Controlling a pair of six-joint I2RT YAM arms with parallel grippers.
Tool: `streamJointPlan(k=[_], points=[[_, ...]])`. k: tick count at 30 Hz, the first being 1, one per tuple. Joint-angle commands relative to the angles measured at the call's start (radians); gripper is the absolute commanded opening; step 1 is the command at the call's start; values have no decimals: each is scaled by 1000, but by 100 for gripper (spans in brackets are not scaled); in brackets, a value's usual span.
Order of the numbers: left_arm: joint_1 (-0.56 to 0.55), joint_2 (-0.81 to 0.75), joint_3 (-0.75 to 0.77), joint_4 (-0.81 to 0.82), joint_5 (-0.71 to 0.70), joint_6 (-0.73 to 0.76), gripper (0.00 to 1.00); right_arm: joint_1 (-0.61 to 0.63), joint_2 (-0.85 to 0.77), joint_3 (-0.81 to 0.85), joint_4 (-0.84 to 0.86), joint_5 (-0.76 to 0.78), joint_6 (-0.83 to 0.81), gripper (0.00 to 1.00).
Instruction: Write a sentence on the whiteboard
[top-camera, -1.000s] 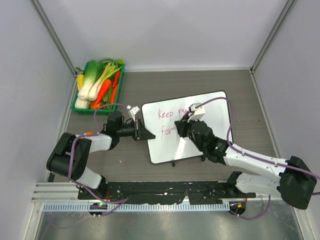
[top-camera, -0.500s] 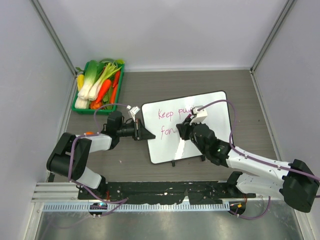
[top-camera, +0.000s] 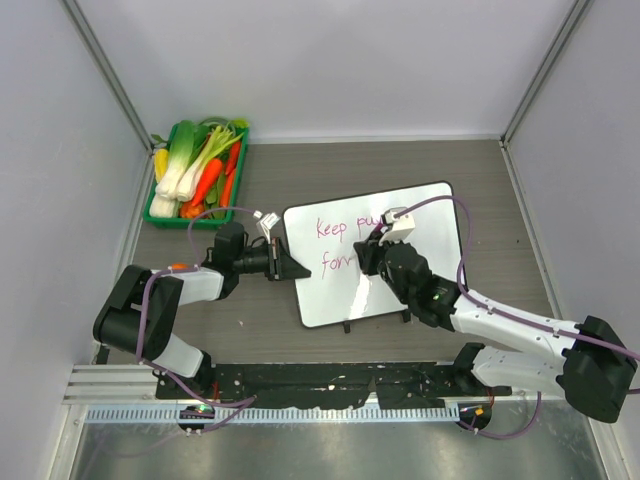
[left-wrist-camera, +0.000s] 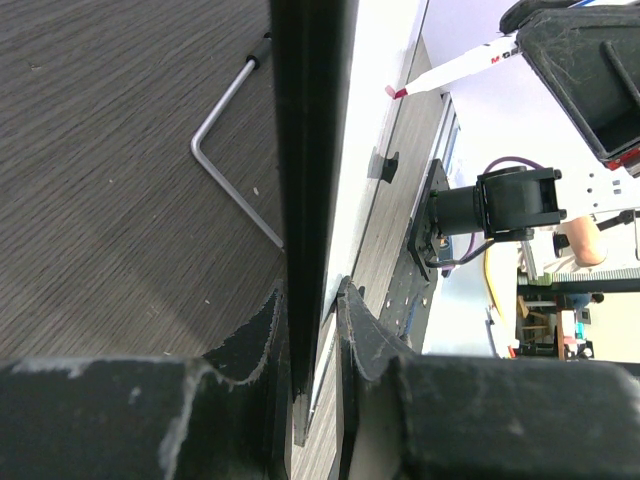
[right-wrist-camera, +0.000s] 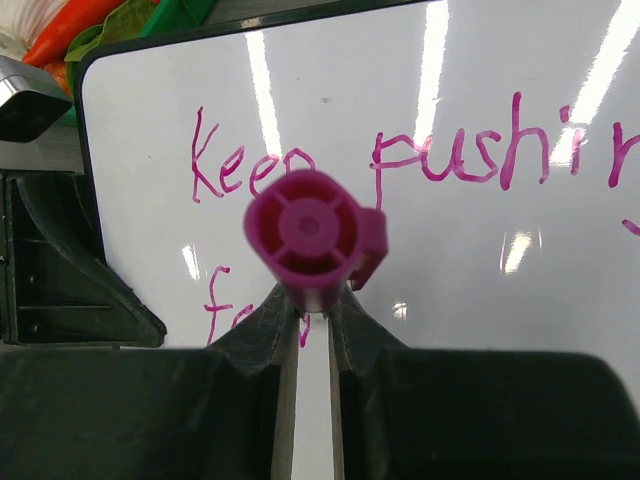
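you have the whiteboard (top-camera: 335, 295) propped up at a tilt on the dark wood-grain bench (top-camera: 480, 180), a little right of centre and turned at a slight angle, with its two small black clips (top-camera: 347, 326) on the edge nearest the arm bases. magenta writing runs across its upper part: "keep pushin" on the first line, as far as the right wrist view shows it, and the start of a second line below that reads "for".

your left tool (top-camera: 285, 268) comes in from the left and is clamped on the board's left edge. in the left wrist view the black rim sits between the two fingers of that tool (left-wrist-camera: 310, 300), pinched from both faces. a bent metal rod (left-wrist-camera: 225, 150) shows on the bench just beside that edge.

your right tool (top-camera: 365, 255) is over the middle of the board, closed tight on a magenta marker (right-wrist-camera: 310, 235). the right wrist view looks down the marker's capped rear end, with the fingers gripping its barrel just below. whether the tip touches the board you cannot tell, since the marker's own body hides it.

a green tray (top-camera: 160, 220) of vegetables (top-camera: 205, 170) sits at the far left corner, well apart from the board.
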Motion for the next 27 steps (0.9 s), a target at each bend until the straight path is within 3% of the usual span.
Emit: streamJointPlan(k=[1, 27], points=[[-22, 34, -13, -135, -190, 118, 0, -14, 14, 41, 5, 64, -29, 1], [-23, 35, -11, -136, -192, 118, 0, -12, -42, -40, -64, 3, 23, 1]])
